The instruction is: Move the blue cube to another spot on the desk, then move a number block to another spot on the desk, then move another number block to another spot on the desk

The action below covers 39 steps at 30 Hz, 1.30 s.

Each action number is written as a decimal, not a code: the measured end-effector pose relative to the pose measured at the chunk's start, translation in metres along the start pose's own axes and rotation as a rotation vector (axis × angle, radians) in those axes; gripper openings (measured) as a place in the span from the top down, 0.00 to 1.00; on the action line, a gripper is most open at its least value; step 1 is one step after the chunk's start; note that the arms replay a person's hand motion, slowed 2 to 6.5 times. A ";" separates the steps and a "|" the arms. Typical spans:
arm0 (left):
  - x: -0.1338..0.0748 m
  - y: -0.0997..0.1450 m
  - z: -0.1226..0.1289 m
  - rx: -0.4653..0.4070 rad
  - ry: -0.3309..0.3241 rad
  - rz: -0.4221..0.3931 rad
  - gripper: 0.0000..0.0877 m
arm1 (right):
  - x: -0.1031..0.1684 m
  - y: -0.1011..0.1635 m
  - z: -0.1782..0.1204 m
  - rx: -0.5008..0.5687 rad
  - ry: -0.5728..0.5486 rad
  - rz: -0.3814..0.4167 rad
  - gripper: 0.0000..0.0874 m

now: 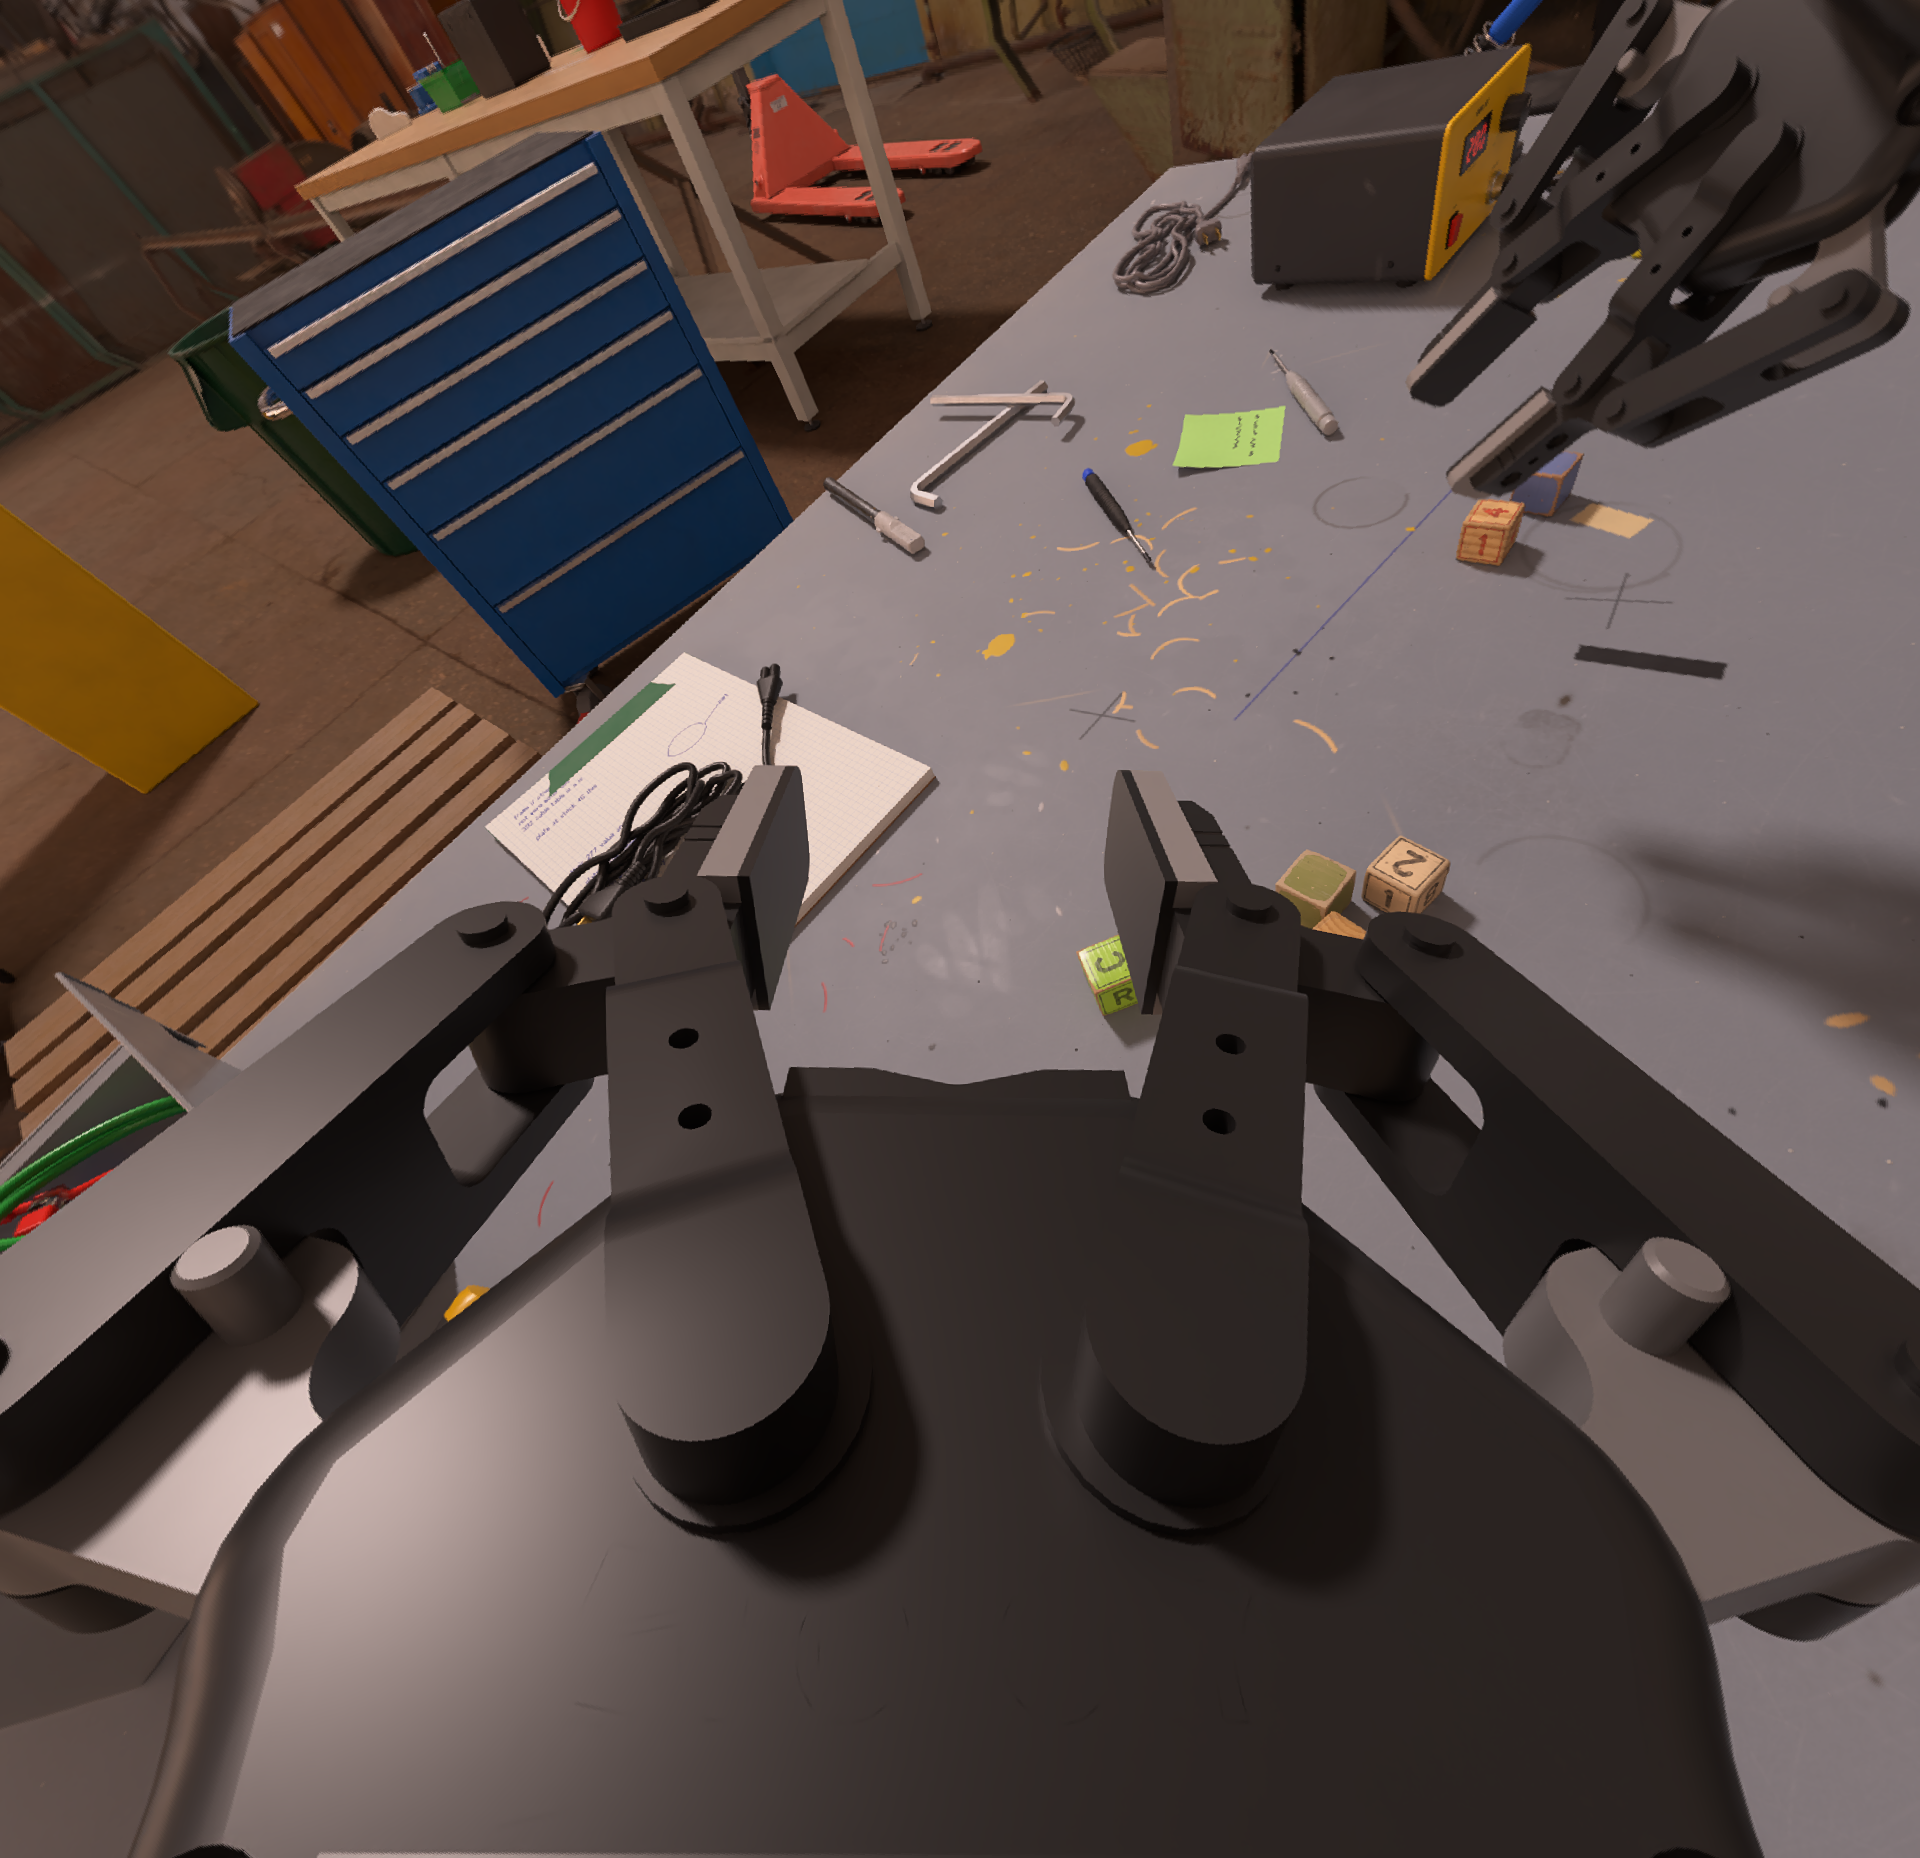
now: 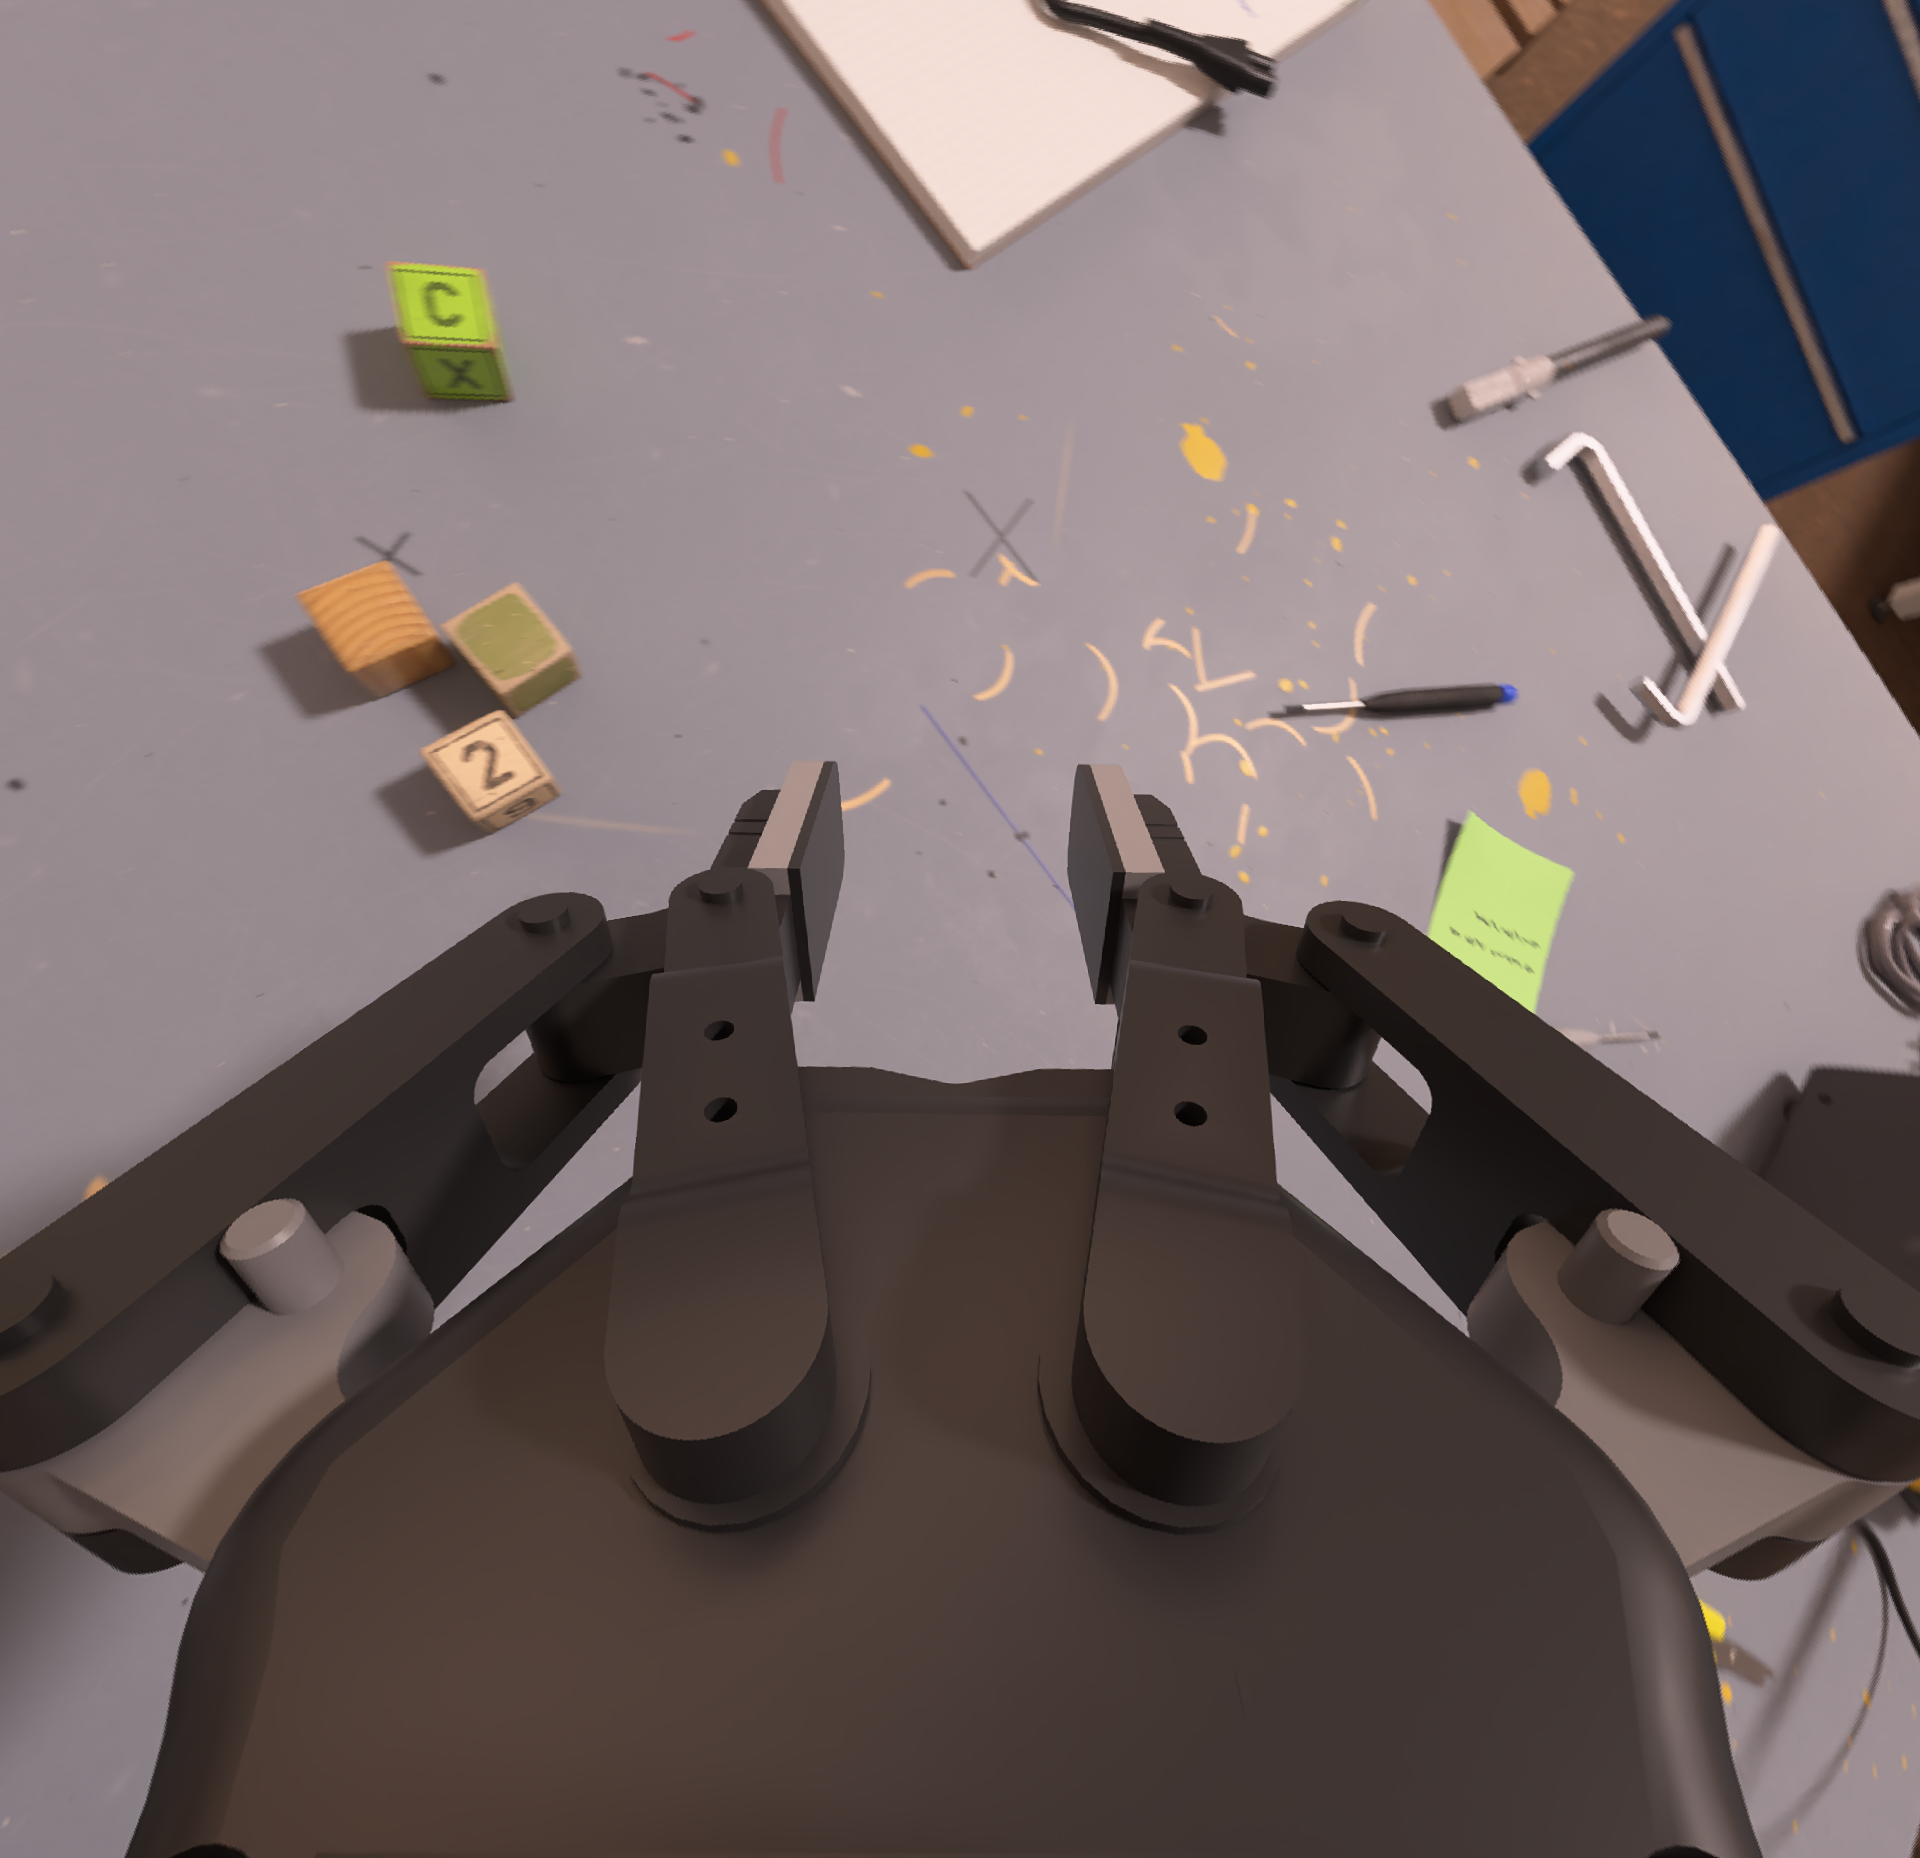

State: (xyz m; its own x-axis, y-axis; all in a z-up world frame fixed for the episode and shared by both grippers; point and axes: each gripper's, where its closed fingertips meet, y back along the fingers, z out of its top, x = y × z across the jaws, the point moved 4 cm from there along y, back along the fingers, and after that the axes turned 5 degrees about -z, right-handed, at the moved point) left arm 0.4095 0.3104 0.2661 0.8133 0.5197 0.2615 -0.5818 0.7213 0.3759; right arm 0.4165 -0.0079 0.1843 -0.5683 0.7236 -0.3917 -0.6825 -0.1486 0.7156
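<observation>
Grey table (image 1: 1403, 769) lying under two spread, empty claws.

The left claw (image 1: 951, 873) is hovering with its fingers wide apart and nothing between them; just beside its right finger a green letter block (image 1: 1107, 972) is sitting, and a little beyond that a dull green block (image 1: 1314, 881) and a pale number block (image 1: 1405, 873) are resting close together. Far ahead and to the right, the right claw (image 1: 1475, 421) is hanging with its fingers parted, the blue cube (image 1: 1553, 483) sitting right at its lower fingertip, though contact cannot be told, and an orange number block (image 1: 1489, 532) standing just beside the cube. In the right wrist view, the right claw (image 2: 956, 852) is showing open over bare table, with the pale number block (image 2: 486, 769) lying off to its left.
</observation>
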 end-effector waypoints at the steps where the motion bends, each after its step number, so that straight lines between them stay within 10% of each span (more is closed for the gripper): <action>1: 0.000 0.000 0.000 0.000 0.000 0.000 0.41 | 0.005 -0.001 0.002 -0.003 0.017 0.023 0.54; 12: -0.001 0.001 0.000 0.002 -0.007 -0.001 0.41 | 0.056 -0.010 0.015 -0.042 0.230 0.250 0.55; 39: -0.003 0.006 0.003 -0.011 -0.019 -0.006 0.41 | 0.111 -0.058 -0.007 0.120 0.417 0.451 0.56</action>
State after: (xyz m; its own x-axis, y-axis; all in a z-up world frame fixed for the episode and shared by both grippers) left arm 0.4035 0.3113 0.2699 0.8167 0.5066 0.2764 -0.5769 0.7292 0.3681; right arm 0.3898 0.0761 0.0950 -0.9366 0.2796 -0.2114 -0.2910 -0.2841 0.9136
